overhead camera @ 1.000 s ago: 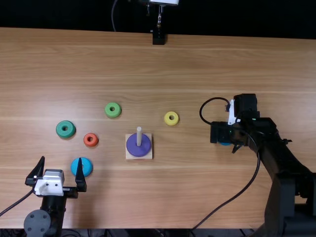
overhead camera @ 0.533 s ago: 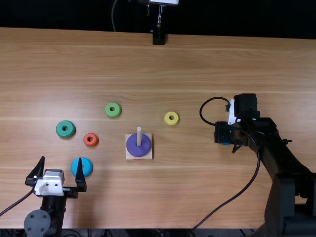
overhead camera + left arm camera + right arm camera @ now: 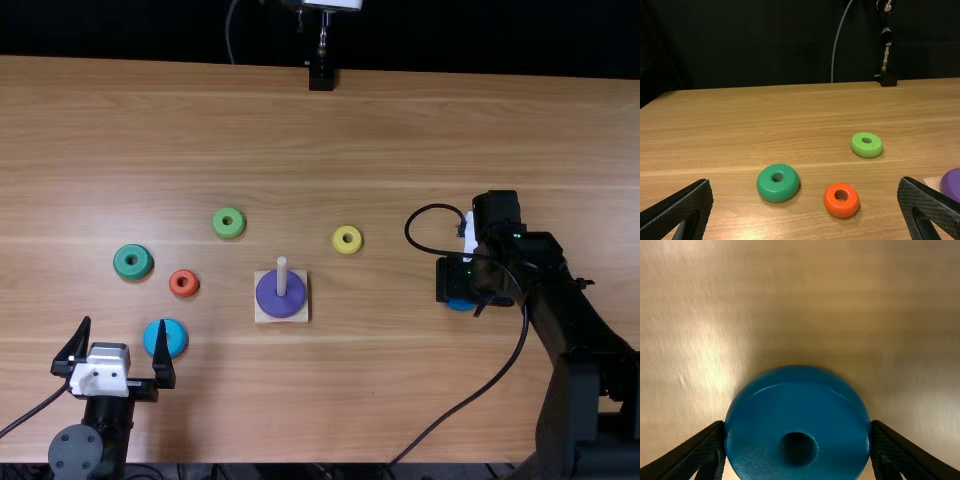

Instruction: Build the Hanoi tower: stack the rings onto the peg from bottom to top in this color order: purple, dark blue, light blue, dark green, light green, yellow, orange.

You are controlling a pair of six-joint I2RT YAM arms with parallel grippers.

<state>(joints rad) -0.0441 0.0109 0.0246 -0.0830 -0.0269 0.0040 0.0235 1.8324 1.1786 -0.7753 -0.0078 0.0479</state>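
Top view has my right tool (image 3: 458, 284) clamped on the dark blue ring (image 3: 460, 304), well right of the peg (image 3: 282, 272) (the purple ring (image 3: 272, 297) circles it, so 1 placed). My left tool (image 3: 125, 323), its 2 fingers apart, stands near the light blue ring (image 3: 174, 338).

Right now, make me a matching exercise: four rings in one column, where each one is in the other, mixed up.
Rings
1. Purple ring
2. Dark blue ring
3. Light blue ring
4. Yellow ring

Places
A. Between the right gripper's fingers
B. Alone on the table, right of the peg in the top view
C. Beside a finger of the left gripper
D. Around the peg

Pairs: 1-D, 2-A, 3-C, 4-B
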